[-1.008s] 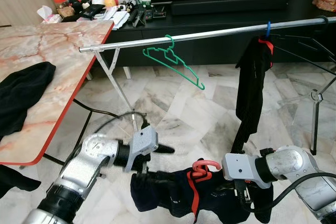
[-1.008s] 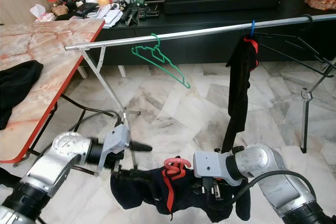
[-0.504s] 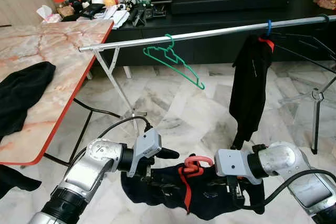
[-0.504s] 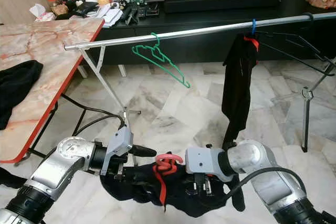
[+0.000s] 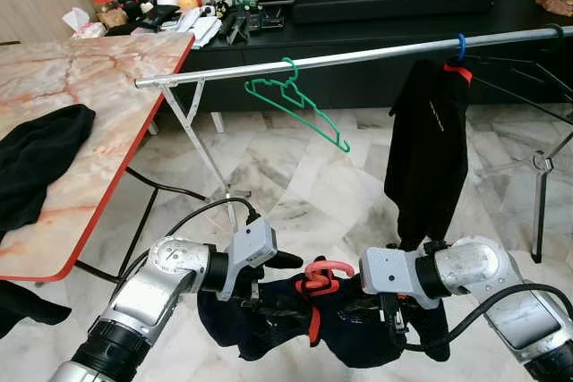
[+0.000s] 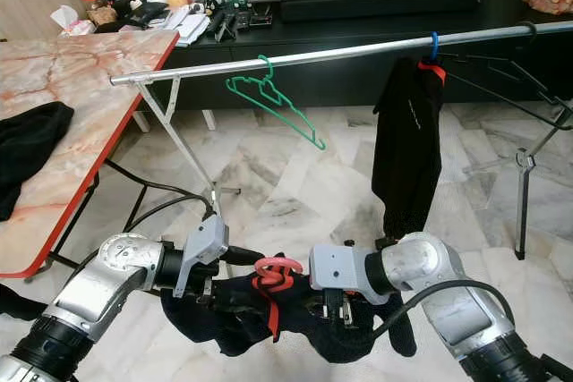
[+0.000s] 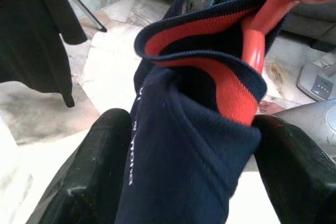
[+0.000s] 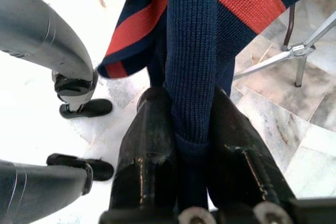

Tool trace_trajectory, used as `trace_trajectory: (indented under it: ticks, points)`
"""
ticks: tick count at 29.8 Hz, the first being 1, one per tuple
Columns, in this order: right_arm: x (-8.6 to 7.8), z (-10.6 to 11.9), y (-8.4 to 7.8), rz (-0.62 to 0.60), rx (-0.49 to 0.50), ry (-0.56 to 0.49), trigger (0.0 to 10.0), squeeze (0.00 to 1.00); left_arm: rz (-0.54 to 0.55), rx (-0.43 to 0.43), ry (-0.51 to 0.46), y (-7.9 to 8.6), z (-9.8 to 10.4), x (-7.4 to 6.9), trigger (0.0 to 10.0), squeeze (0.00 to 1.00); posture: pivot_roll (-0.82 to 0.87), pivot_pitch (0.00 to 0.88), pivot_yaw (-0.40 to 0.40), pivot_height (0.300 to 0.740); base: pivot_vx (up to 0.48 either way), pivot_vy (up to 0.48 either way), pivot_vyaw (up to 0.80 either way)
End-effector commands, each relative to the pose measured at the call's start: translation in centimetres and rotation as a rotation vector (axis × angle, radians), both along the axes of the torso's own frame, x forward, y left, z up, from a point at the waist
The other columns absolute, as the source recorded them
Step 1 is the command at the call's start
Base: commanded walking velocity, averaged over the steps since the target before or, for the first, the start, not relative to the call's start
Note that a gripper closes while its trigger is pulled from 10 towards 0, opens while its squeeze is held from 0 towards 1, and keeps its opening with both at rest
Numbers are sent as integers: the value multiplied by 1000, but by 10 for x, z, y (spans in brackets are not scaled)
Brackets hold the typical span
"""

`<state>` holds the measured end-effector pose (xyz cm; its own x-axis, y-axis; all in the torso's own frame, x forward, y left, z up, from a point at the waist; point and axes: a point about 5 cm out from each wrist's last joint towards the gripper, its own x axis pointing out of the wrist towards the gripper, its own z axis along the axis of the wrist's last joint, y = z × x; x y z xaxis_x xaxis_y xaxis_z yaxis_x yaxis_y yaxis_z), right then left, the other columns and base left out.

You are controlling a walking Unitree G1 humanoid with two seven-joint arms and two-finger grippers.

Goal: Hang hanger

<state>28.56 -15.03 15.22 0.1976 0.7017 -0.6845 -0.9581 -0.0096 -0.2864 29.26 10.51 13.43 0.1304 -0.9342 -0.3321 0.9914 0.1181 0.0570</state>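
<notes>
Here, seen from the head's left eye, a navy knitted garment with red-orange trim [image 5: 295, 324], threaded on a red plastic hanger [image 5: 320, 275], is held low between both arms, well below the long silver clothes rail [image 5: 358, 54], presumably spread so the hook stays free for hanging. The left tool [image 5: 255, 297] and right tool [image 5: 394, 324] flank the hook. A bare green wire hanger [image 5: 295, 106] and a black garment on a blue hook [image 5: 430, 154] occupy the rail; the marble-patterned counter [image 5: 89, 105] stands at left. The left wrist view adds the detail: wide-set fingers [image 7: 89, 182] bracket bunched cloth beside the hanger's neck. The right wrist view shows fingers [image 8: 147, 156] pinched tight on a ribbed fold.
</notes>
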Motion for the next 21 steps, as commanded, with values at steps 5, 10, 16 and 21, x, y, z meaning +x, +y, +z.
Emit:
trace_trajectory:
  ticks: [5, 10, 16, 21]
  points:
    - [2, 21, 15, 23, 98, -73, 0, 0, -9, 23, 3, -3, -3, -2, 3686, 0, -78, 153, 116, 740, 0, 0, 0]
    - [3, 22, 17, 21, 111, -72, 0, 0, 0, 16, 6, -3, -3, -2, 0, 0, -76, 153, 115, 740, 0, 0, 0]
    - [3, 21, 16, 15, 112, -68, 0, 0, 3, 3, 13, -4, -3, -2, 0, 0, -77, 154, 114, 740, 0, 0, 0]
    - [3, 20, 15, 10, 107, -63, 0, 0, -20, -2, 23, -4, -2, -5, 0, 0, -77, 153, 114, 740, 0, 0, 0]
